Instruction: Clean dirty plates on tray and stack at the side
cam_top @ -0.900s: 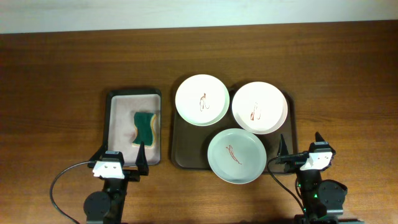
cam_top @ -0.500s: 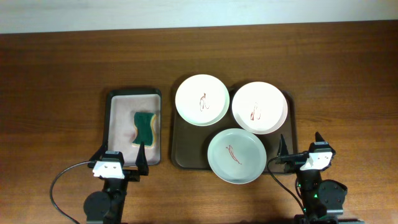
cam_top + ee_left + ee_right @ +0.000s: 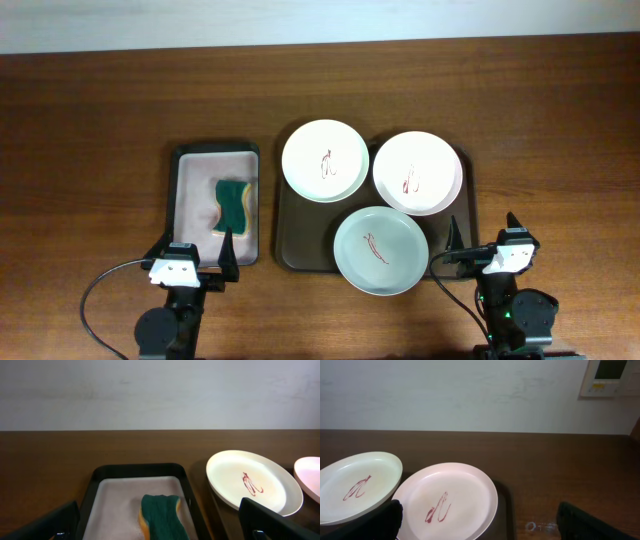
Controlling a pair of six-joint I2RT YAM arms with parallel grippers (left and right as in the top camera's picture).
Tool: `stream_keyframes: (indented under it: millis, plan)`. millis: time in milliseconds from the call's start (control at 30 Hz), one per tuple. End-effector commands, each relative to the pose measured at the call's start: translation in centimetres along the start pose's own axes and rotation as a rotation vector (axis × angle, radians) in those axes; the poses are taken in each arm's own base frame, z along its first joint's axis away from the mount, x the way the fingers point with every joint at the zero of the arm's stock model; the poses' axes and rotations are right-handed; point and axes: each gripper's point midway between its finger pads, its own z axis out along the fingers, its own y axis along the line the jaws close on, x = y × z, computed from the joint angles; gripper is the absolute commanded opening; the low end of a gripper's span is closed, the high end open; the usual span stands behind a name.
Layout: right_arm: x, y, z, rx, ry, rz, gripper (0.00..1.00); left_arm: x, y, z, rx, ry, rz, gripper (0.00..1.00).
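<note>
Three smeared plates lie on the dark brown tray [image 3: 290,235]: a white plate [image 3: 325,161] at the far left, a white plate [image 3: 417,172] at the far right, a mint green plate [image 3: 380,250] at the near middle. My left gripper [image 3: 193,254] is open and empty at the near end of the small tray. My right gripper [image 3: 482,235] is open and empty by the big tray's near right corner. The left wrist view shows the far-left plate [image 3: 254,481]. The right wrist view shows both white plates [image 3: 357,485] [image 3: 447,501].
A smaller dark tray with pinkish lining [image 3: 192,185] sits left of the big tray and holds a green and yellow sponge [image 3: 233,205]; the sponge also shows in the left wrist view [image 3: 162,516]. A pale wall runs behind the brown table.
</note>
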Motion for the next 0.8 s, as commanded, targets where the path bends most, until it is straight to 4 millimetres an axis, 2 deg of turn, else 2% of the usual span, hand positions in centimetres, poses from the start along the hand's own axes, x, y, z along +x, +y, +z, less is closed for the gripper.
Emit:
stream_keyframes:
  millis: [0,767]
  plan:
    - [0.25,0.11,0.01,-0.002,0.005,-0.004,0.99,0.15,0.18,-0.01,-0.008,0.001,0.022,0.99]
    - [0.23,0.12,0.01,-0.002,0.004,-0.003,0.99,-0.01,0.55,-0.26,-0.032,0.025,0.021,0.99]
